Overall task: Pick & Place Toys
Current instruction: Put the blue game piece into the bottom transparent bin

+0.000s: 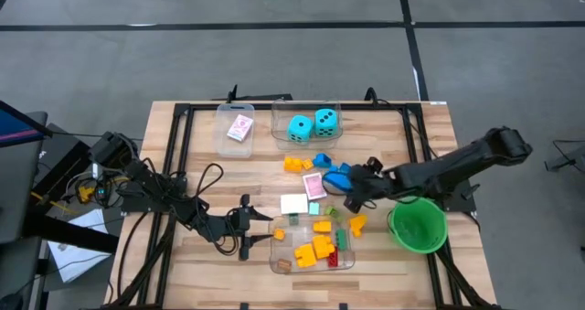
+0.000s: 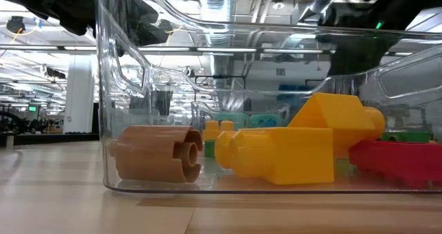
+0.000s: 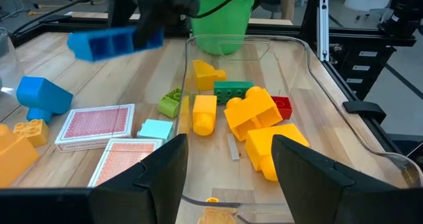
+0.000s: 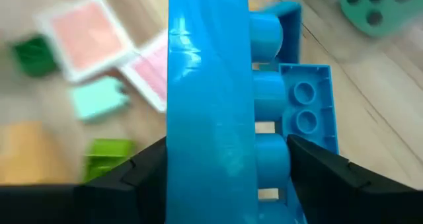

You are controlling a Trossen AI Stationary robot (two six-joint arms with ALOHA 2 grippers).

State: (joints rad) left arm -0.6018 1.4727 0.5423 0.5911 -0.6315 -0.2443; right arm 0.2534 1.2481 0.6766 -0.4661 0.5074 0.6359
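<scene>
Gripping a long blue brick [image 4: 211, 105] between its two dark fingers, the right gripper [image 1: 350, 193] hangs above the middle of the wooden table [image 1: 183, 127], clear of the boards, with the green round bowl [image 1: 418, 226] just beside its arm. In the left wrist view that same brick [image 3: 112, 42] floats above the tabletop. Under it lies another blue brick [image 4: 305, 105], and close by are two pink-backed cards [image 3: 96, 125], a pale cyan tile [image 3: 155, 129], a lime piece [image 3: 170, 102] and an orange brick [image 1: 293, 164]. The left gripper [image 1: 247, 229] hangs above the table by the near clear tub [image 1: 351, 262], fingers [image 3: 155, 174] parted about halfway and empty. That tub already has yellow bricks [image 3: 254, 112], a green one [image 3: 231, 90], a red one [image 3: 283, 106] and a tan round piece [image 2: 155, 153]. At the far edge, two cyan dice [image 1: 313, 124] rest in another tub [image 1: 279, 136], and a third tub [image 1: 224, 141] holds one card [image 1: 240, 127]
</scene>
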